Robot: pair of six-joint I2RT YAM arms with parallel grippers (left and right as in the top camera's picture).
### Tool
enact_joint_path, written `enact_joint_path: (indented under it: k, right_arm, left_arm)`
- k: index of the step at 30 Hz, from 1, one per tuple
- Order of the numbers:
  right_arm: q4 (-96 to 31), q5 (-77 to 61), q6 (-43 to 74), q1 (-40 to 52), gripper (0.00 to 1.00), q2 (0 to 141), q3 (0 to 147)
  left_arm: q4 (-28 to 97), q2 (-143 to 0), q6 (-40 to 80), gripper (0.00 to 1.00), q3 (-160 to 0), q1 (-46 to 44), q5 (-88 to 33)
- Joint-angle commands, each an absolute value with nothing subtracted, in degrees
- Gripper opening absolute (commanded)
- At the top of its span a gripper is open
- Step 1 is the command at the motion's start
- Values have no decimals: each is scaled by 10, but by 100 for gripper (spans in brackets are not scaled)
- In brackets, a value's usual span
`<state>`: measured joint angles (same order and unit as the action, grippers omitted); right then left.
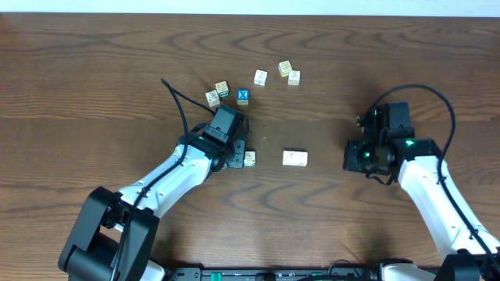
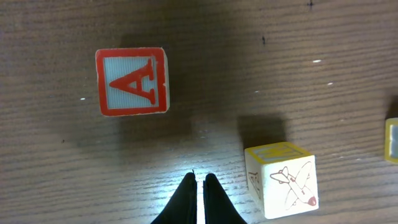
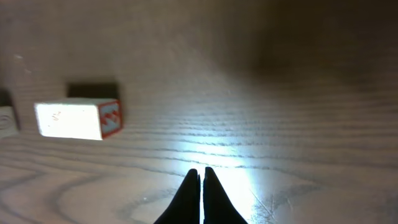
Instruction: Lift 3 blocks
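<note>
Clenched on nothing at the left gripper [image 2: 199, 182], a cream block [image 2: 283, 180] just right of the tips, the red A cube [image 2: 132, 81] ahead-left. Pinched empty too at the right gripper [image 3: 201, 174], a long pale block [image 3: 74, 119] ahead-left. Could knock the cream block aside, or seize the red A cube, by opening off-centre.
</note>
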<state>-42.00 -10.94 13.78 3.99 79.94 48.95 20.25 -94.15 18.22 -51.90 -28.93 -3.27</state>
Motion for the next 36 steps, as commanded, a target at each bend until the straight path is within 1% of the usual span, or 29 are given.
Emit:
enact_joint_path:
  k: [1, 11, 17, 22, 29, 36]
  right_arm:
    - [-404, -109, 132, 43, 2, 801, 461]
    - [-389, -110, 132, 43, 3, 801, 440]
    - [-385, -110, 132, 43, 3, 801, 440]
    - [-384, -111, 132, 43, 4, 801, 440]
    - [-390, -126, 132, 60, 1, 801, 440]
    - [-389, -125, 148, 95, 1, 801, 428]
  left_arm:
    - [199, -948, 194, 8, -529, -287, -45]
    - [169, -993, 195, 8, -529, -288, -123]
    - [165, -999, 199, 7, -529, -288, -134]
    - [163, -999, 200, 7, -529, -288, -179]
    - [163, -999, 218, 7, -529, -295, -180]
    - [161, -999, 222, 8, -529, -314, -180]
